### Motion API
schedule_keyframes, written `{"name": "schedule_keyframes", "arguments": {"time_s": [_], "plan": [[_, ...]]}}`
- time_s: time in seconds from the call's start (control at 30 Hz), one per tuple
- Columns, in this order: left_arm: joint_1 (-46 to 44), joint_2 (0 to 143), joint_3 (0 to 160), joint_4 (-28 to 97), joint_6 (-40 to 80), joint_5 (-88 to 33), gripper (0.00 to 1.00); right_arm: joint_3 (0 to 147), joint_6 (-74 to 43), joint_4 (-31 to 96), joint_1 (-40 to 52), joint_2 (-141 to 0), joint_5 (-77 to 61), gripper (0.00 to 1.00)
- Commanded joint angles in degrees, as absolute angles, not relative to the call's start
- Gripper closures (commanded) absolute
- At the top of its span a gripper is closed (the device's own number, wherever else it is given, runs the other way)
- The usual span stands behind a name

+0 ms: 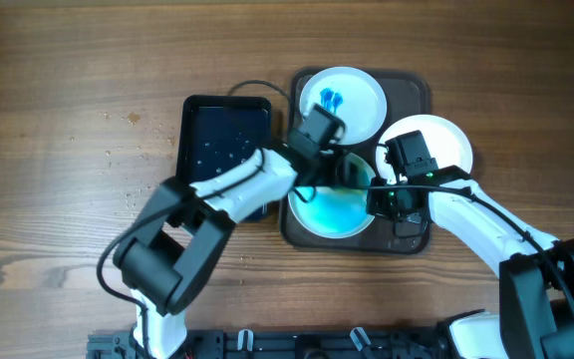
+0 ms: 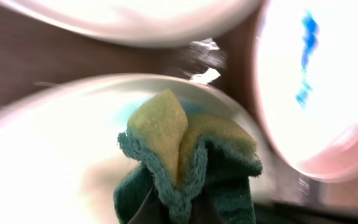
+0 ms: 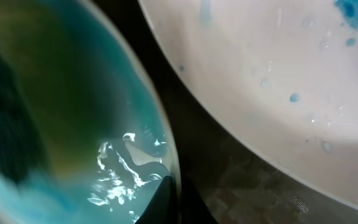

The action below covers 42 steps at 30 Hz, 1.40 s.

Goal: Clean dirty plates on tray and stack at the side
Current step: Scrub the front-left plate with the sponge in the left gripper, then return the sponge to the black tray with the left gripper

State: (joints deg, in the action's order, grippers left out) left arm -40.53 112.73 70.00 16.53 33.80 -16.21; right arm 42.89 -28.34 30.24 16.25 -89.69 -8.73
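Sponge in left gripper hovers over blue-filmed plate, tray rim close.

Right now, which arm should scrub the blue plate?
Left. The left end effector holds the green sponge over the blue-filmed plate; the right end effector has no sponge and sits at that plate's rim.

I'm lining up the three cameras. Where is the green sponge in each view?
Overhead: the sponge is at centre, at the tip of the left gripper, over the upper edge of the blue-filmed plate.
Left wrist: bottom centre, pinched in that gripper.
Right wrist: only a dark green blur at far left, likely it.
Shared landmark: the blue-filmed plate.
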Motion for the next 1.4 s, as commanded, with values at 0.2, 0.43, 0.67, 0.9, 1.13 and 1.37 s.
{"name": "schedule_keyframes", "arguments": {"time_s": [0.2, 0.43, 0.67, 0.9, 1.13, 1.37], "plan": [[-46.65, 113.62, 69.63, 19.22, 35.46, -17.67, 0.96, 42.46, -24.16, 31.14, 16.56, -90.43, -7.46, 0.96], [-42.35, 113.58, 69.65, 36.40, 36.53, -16.36, 0.96, 42.46, -24.23, 31.03, 16.53, -90.43, -7.46, 0.96], [-35.81, 111.66, 69.78, 46.87, 38.54, 3.60, 0.96, 42.46, -24.43, 30.94, 16.53, -90.43, -7.46, 0.96], [-34.41, 101.12, 69.78, 47.09, 35.42, 0.27, 0.96, 42.46, -24.45, 30.92, 16.53, -90.43, -7.44, 0.96], [-28.47, 84.86, 69.76, 48.38, 31.73, -3.46, 0.96, 42.46, -24.45, 30.87, 16.53, -90.43, -7.44, 0.96], [-14.66, 86.35, 64.36, 48.71, 28.97, 3.25, 0.96, 42.46, -24.49, 29.78, 16.53, -90.43, -7.46, 0.95]]}}
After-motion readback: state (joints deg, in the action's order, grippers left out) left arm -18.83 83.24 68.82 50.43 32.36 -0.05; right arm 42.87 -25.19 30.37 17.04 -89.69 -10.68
